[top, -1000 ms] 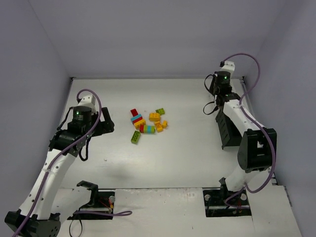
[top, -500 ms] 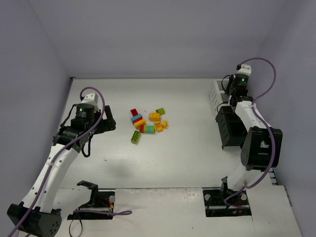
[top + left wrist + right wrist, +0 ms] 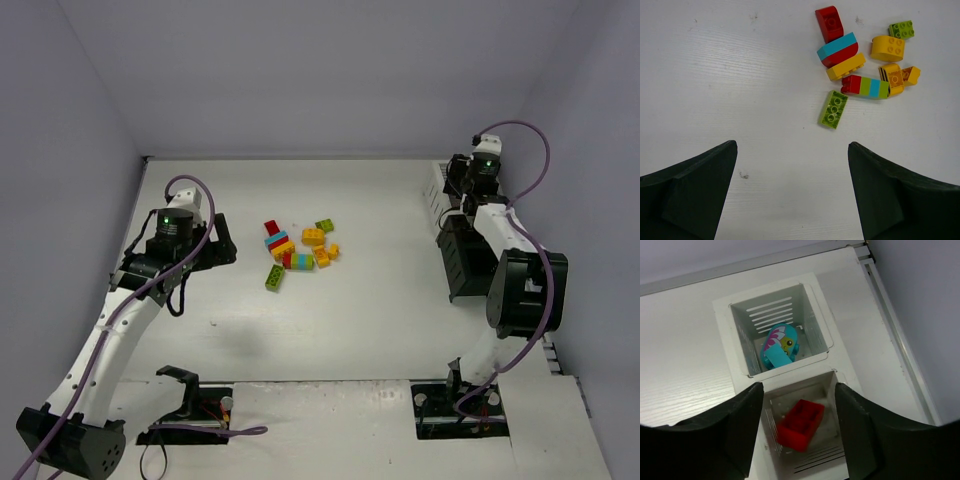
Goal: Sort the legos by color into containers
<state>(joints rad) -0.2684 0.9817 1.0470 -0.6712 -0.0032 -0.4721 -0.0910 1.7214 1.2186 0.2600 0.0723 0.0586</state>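
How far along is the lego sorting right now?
Done: the cyan oval piece lies in the white slatted bin, and a red brick is in the next bin, under the open right gripper. In hand: nothing; the left gripper is open too. Left: the pile of bricks mid-table, unsorted.

White table, lego pile ctr, containers rt edge

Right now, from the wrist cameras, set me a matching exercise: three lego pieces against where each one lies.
1. cyan oval plastic piece
2. red studded plastic brick, right wrist view
3. long green studded plastic brick

A. on the table, nearest the left gripper
B. white slatted compartment farther from the right gripper
C. white compartment seen between the right gripper's fingers

Pairs: 1-B, 2-C, 3-A
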